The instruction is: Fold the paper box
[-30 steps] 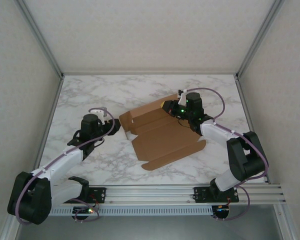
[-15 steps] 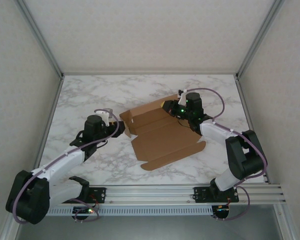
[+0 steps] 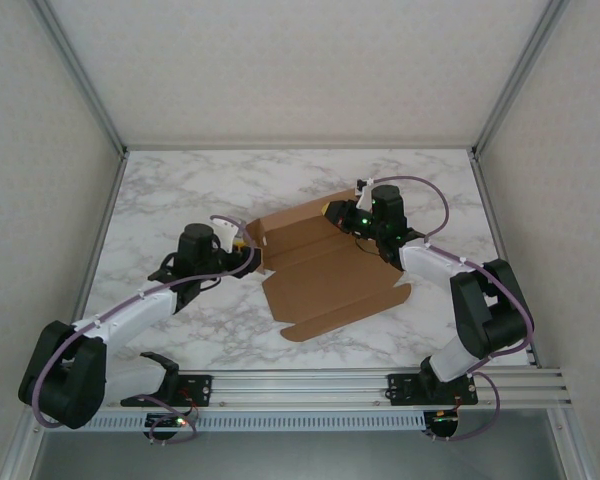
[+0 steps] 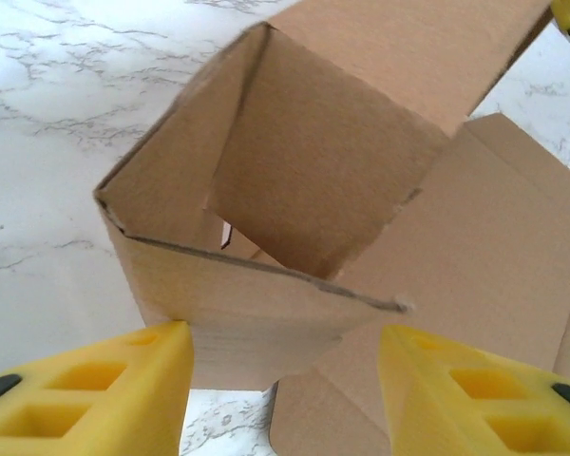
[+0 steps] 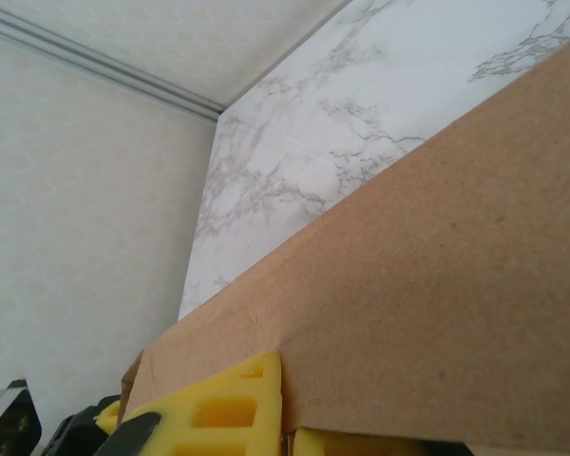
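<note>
Hands (image 3: 250,256) (image 3: 332,211), two; paper box (image 3: 325,272), one

The box (image 3: 325,265) lies in the middle of the table (image 3: 180,190), its back and left flaps raised. The left gripper (image 3: 248,258) is at its left corner, straddling that flap. The right gripper (image 3: 332,212) is behind it, on the back flap.

Lab test cell: marble-look tabletop (image 3: 180,190), aluminium frame posts (image 3: 78,72), plain pale panel walls (image 3: 300,70) all round.
</note>
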`<state>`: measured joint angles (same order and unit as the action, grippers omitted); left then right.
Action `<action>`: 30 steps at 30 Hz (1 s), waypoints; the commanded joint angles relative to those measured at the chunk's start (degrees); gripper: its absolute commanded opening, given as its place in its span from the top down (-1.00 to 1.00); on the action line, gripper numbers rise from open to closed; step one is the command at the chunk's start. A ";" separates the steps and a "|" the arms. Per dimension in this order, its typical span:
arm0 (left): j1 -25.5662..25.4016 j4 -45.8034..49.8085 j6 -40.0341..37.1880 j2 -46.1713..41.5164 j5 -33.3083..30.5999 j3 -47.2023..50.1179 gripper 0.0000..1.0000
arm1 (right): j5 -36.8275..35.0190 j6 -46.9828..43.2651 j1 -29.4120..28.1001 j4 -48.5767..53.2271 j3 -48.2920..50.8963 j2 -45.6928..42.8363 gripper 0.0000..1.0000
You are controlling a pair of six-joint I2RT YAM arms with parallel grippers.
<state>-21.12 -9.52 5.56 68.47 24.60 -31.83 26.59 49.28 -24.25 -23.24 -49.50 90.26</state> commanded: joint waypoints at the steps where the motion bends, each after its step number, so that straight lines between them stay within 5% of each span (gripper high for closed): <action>1: -1.71 0.03 -4.76 0.35 2.91 -2.44 -0.04 | -0.62 -1.28 -0.10 3.12 -0.82 1.69 0.84; 14: -4.89 -1.23 -7.82 -3.93 4.01 -1.32 -0.03 | -0.85 -1.69 -0.11 4.22 -1.57 1.94 0.84; 30: -9.98 -3.70 -15.93 3.08 2.05 -2.44 0.11 | -0.40 -1.10 -0.14 2.74 -0.60 2.05 0.84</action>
<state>-30.02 -11.05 -7.77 71.11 27.20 -32.91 26.20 49.28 -24.21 -22.90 -50.06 90.98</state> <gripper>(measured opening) 0.446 0.083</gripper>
